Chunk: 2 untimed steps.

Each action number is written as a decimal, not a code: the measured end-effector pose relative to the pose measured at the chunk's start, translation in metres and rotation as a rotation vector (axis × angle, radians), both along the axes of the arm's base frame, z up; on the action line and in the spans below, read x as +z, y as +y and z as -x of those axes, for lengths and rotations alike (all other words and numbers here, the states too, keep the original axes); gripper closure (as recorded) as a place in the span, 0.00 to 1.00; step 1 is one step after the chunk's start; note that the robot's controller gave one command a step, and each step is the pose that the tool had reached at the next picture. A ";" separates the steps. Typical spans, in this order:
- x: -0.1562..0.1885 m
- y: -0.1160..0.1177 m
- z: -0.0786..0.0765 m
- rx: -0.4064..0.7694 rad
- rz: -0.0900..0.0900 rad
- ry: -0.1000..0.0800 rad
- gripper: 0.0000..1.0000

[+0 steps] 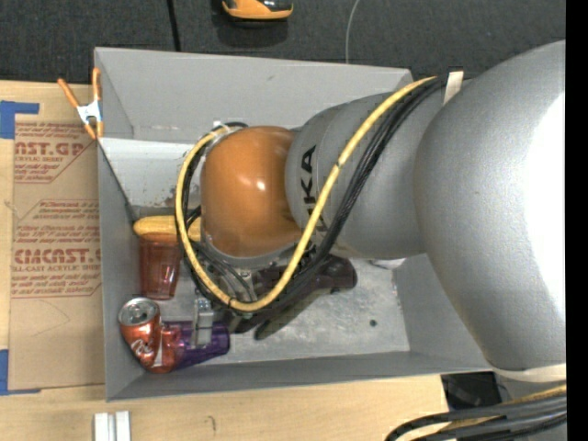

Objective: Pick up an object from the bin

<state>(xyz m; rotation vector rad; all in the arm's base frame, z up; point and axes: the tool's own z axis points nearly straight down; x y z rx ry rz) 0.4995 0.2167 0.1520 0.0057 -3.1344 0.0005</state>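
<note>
Low in the left corner of the bin [276, 366] lies a dented red drinks can [138, 327], touching a purple plastic piece [209, 343] on its right. The pincer [203, 320] hangs over the middle of the bin, up and to the right of that piece, but under the orange cover [243, 191] I cannot tell whether it is released or clenched. The purple piece looks light, stiff and smooth, probably slippery, so its narrow middle seems the surest hold.

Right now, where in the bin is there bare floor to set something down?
Bare floor lies lower right, between the black thing and the bin's near wall. The lower left corner is crowded: red can, purple thing, brown jar.
</note>
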 end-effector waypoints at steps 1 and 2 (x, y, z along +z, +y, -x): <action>0.004 -0.001 -0.002 -0.003 -0.002 -0.007 0.00; -0.032 -0.036 -0.029 0.067 -0.005 -0.015 0.00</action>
